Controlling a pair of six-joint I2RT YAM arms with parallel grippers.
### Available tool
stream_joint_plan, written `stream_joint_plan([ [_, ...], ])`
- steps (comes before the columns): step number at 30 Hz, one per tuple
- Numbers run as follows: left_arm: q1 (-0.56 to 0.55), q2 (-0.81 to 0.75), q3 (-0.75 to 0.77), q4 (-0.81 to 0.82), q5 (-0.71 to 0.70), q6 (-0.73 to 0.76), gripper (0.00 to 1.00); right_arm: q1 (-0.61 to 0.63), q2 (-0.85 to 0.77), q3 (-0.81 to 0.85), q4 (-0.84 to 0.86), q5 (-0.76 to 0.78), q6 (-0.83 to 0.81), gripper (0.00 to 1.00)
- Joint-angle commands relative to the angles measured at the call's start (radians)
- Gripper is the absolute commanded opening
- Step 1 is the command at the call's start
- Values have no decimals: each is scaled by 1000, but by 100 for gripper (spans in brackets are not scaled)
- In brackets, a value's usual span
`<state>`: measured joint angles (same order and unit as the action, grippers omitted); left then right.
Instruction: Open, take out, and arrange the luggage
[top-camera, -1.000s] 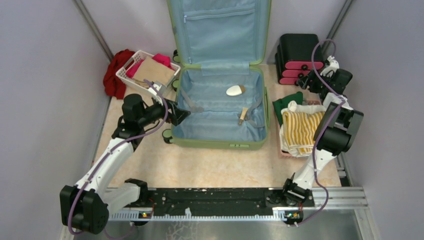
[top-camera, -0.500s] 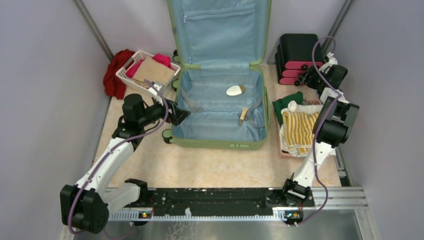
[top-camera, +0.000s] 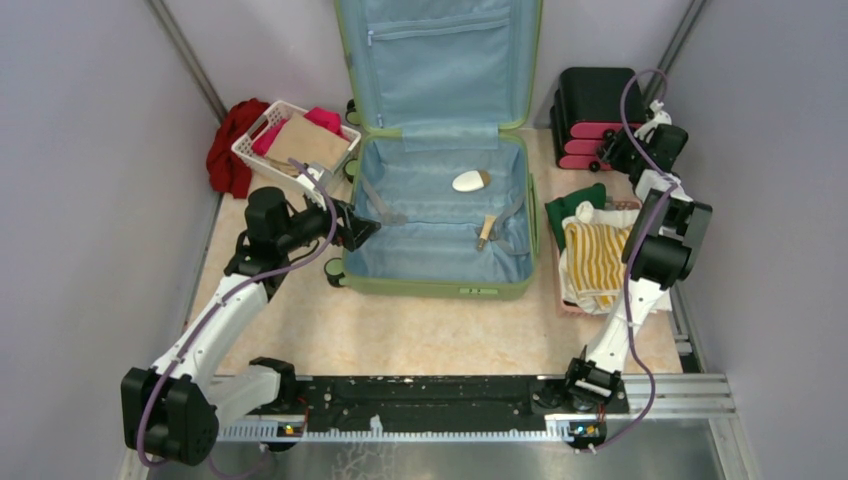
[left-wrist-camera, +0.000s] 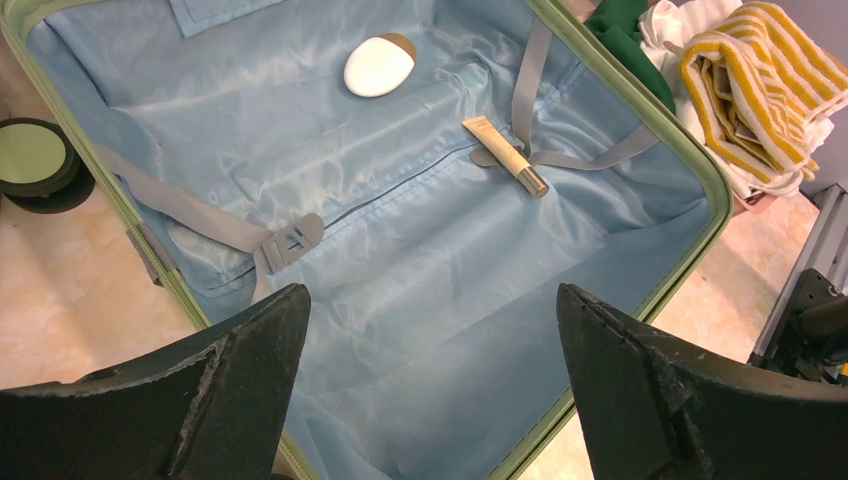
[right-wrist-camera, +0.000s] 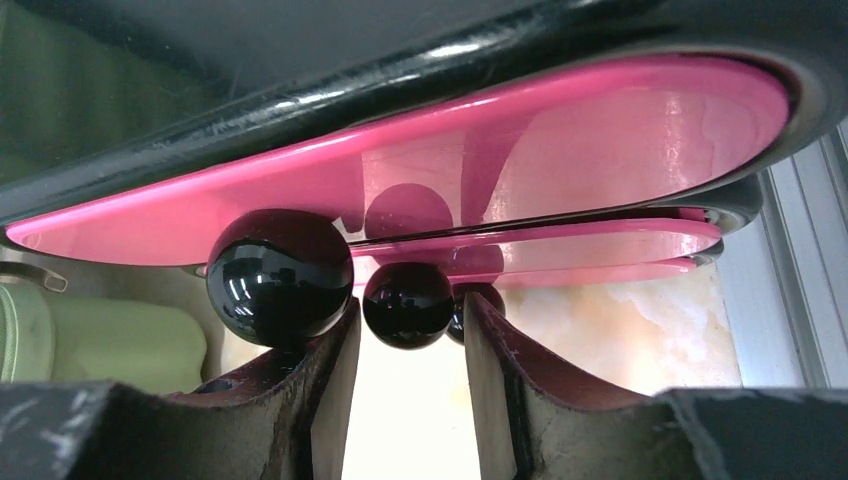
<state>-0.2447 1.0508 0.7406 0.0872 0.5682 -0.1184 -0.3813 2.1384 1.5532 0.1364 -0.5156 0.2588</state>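
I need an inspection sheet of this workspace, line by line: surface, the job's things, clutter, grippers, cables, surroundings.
Surface: beige marbled table, no spill seen.
Job's things: luggage open, lid upright; white oval item and tube inside.
Clutter: basket of clothes and red cloth left; drawer box, striped towel, green cloth right.
Grippers: left gripper open at the luggage's left rim; right gripper jaws flank a black knob of the drawer box, contact unclear.
Cables: purple cable along each arm; the right one loops over the drawer box.
Surroundings: grey walls; metal rail at the near edge.
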Motion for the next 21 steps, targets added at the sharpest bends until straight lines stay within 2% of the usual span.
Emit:
stream_joint_plan([
  [1, 7, 2, 15, 8, 2, 12, 99, 4, 16, 62, 35, 30, 8, 41],
  [6, 7, 2, 14, 6, -1, 15, 99, 3, 30, 79, 25, 41, -4, 39],
  [11, 8, -1, 16, 4, -4, 18, 99, -2, 3, 47, 21, 32, -28, 20],
  [13, 8, -4, 16, 3, -4, 18, 99, -11, -27, 6, 25, 20, -33, 16],
  [21, 8, -15, 16, 11, 13, 5, 99, -62, -190, -237, 40, -15, -94, 17],
])
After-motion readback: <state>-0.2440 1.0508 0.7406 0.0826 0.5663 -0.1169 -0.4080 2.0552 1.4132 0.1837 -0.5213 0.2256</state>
